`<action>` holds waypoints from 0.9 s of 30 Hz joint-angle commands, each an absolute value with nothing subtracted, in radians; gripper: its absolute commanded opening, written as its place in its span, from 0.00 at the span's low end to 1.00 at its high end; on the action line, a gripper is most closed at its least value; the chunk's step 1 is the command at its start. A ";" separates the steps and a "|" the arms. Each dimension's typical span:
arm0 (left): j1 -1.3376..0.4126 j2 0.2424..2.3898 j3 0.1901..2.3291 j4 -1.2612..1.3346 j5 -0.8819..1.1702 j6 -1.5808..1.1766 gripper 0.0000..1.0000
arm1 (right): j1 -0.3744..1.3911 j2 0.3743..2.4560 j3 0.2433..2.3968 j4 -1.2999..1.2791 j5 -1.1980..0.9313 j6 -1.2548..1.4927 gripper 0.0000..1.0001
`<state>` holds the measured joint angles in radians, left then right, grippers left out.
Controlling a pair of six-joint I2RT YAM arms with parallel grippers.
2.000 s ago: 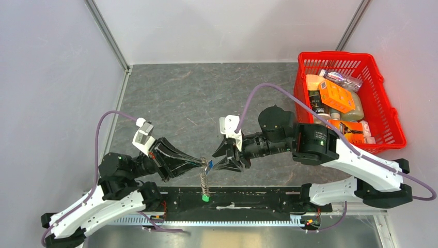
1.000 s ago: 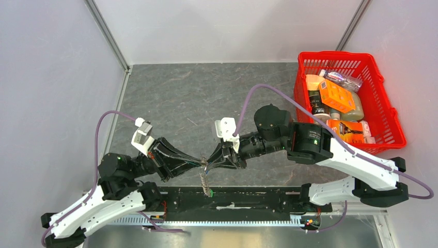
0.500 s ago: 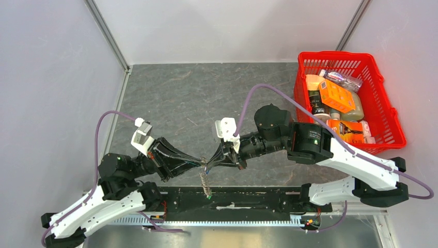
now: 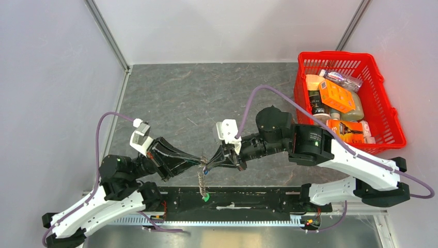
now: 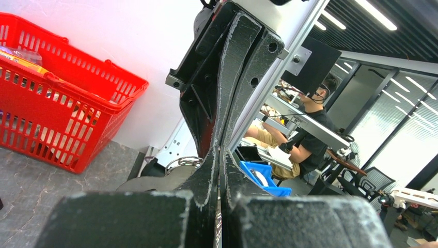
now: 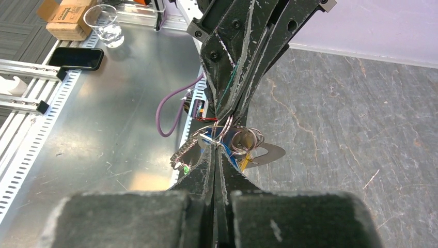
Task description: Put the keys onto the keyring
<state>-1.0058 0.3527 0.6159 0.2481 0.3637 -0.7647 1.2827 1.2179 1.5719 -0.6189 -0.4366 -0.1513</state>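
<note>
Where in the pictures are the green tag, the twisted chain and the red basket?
green tag (image 4: 205, 197): overhead view, on its middle.
twisted chain (image 4: 201, 181): overhead view, halfway down its hanging length.
red basket (image 4: 335, 53): overhead view, on its far rim.

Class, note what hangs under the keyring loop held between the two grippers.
A twisted chain hangs under the keyring loop, ending in a green tag. From above, the left gripper and right gripper cover where it joins.
</note>
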 commanded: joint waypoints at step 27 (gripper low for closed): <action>-1.006 0.332 0.609 0.358 0.256 -0.773 0.02 | 1.359 1.174 1.585 -0.598 -0.302 -0.151 0.29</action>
<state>-1.0061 0.3496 0.6079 0.2867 0.2974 -0.7647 1.3472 1.2198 1.5536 -0.6075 -0.3367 -0.1715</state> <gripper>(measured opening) 0.029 0.208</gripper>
